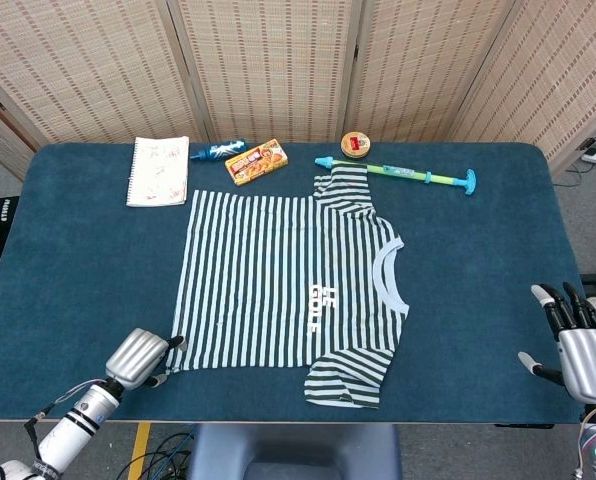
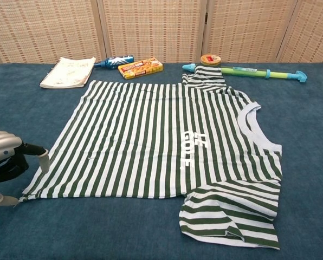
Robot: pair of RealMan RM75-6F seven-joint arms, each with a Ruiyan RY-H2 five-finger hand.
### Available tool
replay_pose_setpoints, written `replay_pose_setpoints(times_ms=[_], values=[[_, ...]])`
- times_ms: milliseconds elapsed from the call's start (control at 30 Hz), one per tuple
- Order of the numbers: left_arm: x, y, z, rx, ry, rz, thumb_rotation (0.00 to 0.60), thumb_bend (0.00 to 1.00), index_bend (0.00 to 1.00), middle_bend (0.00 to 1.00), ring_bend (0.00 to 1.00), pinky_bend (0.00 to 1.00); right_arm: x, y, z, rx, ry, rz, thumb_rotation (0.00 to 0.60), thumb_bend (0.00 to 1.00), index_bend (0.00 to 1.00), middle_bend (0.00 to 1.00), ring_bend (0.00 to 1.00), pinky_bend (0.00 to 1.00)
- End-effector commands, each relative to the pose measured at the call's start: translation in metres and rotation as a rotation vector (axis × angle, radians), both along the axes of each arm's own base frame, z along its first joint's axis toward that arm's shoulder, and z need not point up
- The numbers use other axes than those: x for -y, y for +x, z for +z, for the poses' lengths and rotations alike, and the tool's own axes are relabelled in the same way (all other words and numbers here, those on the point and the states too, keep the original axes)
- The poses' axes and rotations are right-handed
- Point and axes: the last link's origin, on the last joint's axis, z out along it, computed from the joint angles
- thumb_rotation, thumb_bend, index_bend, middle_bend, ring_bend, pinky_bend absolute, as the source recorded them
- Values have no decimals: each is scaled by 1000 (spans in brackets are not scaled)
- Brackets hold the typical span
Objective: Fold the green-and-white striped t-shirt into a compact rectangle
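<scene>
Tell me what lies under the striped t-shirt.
The blue table shows all around the t-shirt, so the shirt lies flat on it. The water squirter passes beneath the upper sleeve, its ends showing on both sides.

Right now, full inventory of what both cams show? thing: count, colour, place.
t-shirt: 1, green-and-white striped, spread flat mid-table, collar toward the right
notebook: 1, white spiral-bound, far left of table
tube: 1, blue, far edge between notebook and box
box: 1, orange-yellow, far edge beside the tube
round tin: 1, tan with red label, far edge
water squirter: 1, green and blue, far right, partly under the upper sleeve
table: 1, dark blue cloth top
folding screen: 1, woven tan, behind table
left hand: 1, silver, at the shirt's near-left hem corner
right hand: 1, silver, fingers spread, near-right edge
</scene>
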Motion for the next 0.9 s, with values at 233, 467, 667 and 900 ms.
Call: replay_pose_setpoints(times_ms=[233,467,667,900], values=[[-4,3,-11,-8,-12,9,600,169,424,886,805,939,-2,-3,1,3,-3,-12,600,61,62,119,40,135],[-11,7,-15,6,4,13,600,170,429,890,809,943,-3,-4,3,3,-10,-17,600,61,63,119,40,135],[-17,9,-17,16,20,18,600,169,441,894,812,945,-4,-5,3,6,-12,-21,600,61,62,119,40,135],[-21,13,-19,54,29,22,600,169,463,898,815,945,-4,-6,2,9,-7,-27,600,61,62,119,40,135]])
